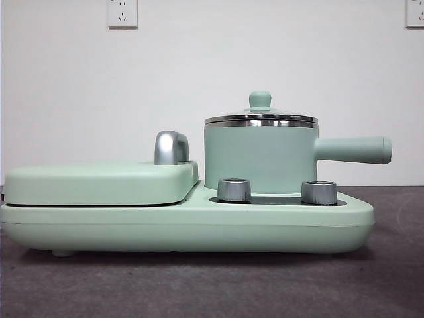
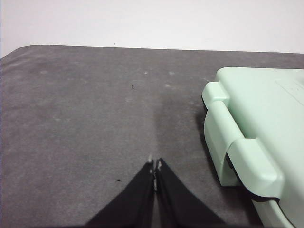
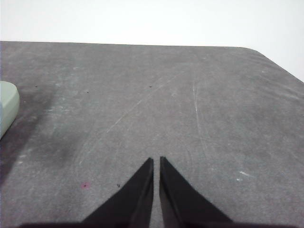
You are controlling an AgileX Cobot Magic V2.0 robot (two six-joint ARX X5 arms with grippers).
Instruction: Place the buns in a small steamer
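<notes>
The small steamer (image 1: 260,158) stands on the right-hand plate of a mint-green cooker base (image 1: 185,225), behind two steel knobs (image 1: 234,189), with its lid (image 1: 261,118) seated on the steel rim and its long handle (image 1: 352,150) reaching toward the base's right end. Beside it, over the left half of the base, lies the flat griddle cover (image 1: 99,182) with its chrome handle (image 1: 171,147). The buns appear in none of the three views, so where they lie cannot be told from here; they may be hidden behind the appliance. The left gripper (image 2: 155,167) hangs over bare grey table (image 2: 85,118) just off the griddle end of the cooker, its jaws pressed together and holding nothing. The right gripper (image 3: 156,161) waits above the table off the base's other end, its jaws nearly together with only a sliver of a gap, also empty. The step in hand looks to be getting the lid off, since nothing can go in while it is seated. To do that well, one claw should spread, come down squarely over the green knob (image 1: 260,100), pinch it at its waist and lift straight up so the pot does not slide on its plate, then set the lid down on clear table.
</notes>
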